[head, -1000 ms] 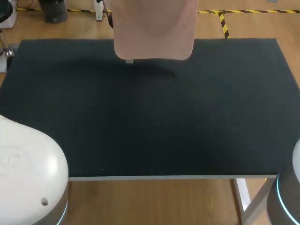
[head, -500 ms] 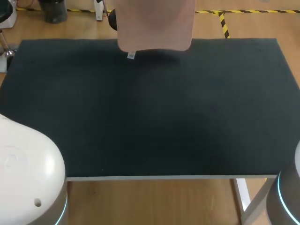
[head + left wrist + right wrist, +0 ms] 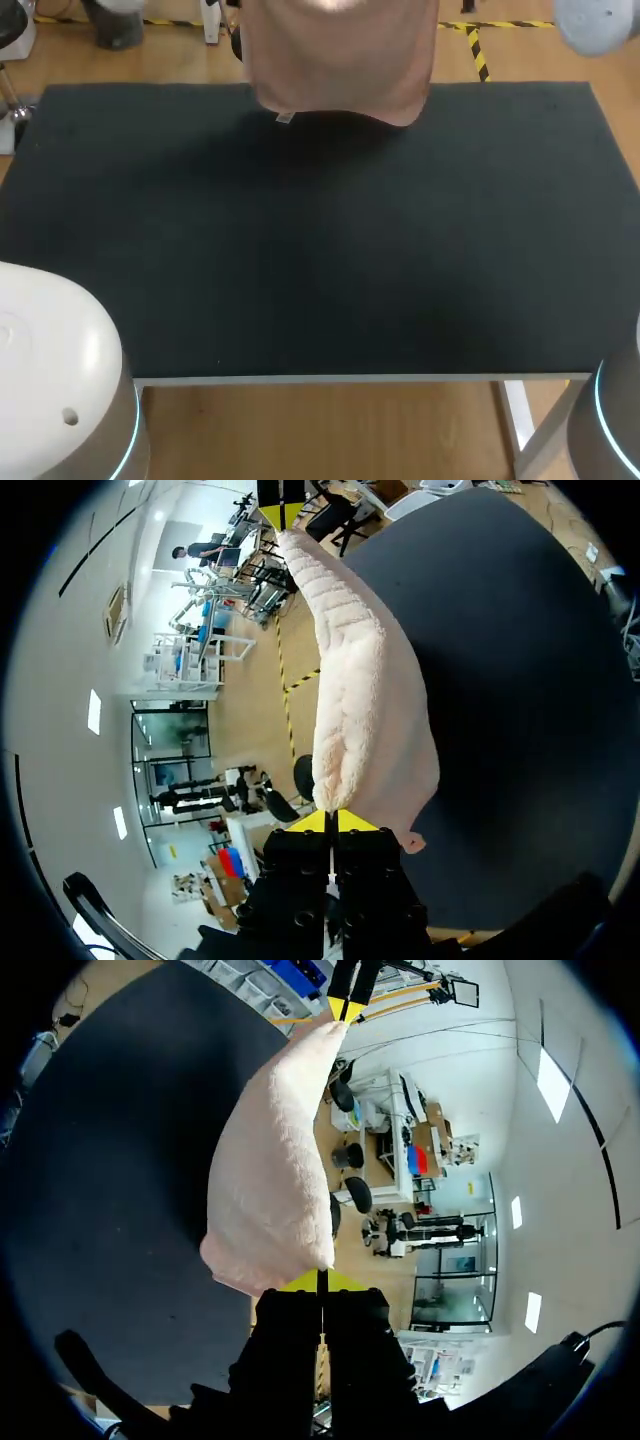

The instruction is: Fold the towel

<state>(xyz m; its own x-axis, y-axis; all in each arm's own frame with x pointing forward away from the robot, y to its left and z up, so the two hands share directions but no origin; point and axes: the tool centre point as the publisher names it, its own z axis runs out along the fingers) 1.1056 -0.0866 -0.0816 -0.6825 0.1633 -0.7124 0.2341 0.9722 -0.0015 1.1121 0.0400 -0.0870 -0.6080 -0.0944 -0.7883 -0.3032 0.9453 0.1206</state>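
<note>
**A:** What are the grippers doing?

**B:** The left gripper (image 3: 328,822) is clenched on one top corner of the pink towel (image 3: 365,720), its yellow tips pressed together with the cloth between them. The right gripper (image 3: 322,1282) pinches the other top corner the same way. Each wrist view shows the other gripper straight ahead, at the far end of the cloth.

**A:** And the towel itself?

**B:** It hangs between the two grippers as a sheet, sagging a little in the middle. Its lower edge is below them, over the far side of the dark desk (image 3: 320,260). I cannot tell whether the hem touches the desk.

**A:** What could go wrong from here?

**B:** I think each grip holds only a small bit of corner, so a tug or swing could pull the plush cloth out. If one gripper comes down ahead of the other, the hem would land skewed and the fold would be crooked. The slack in the middle could also bunch up. Set down this close to the far edge, part of the towel might drape off the desk.

**A:** Any writing?

**B:** There is only a small pale tag (image 3: 284,118) at the towel's lower corner, too small to read.
</note>
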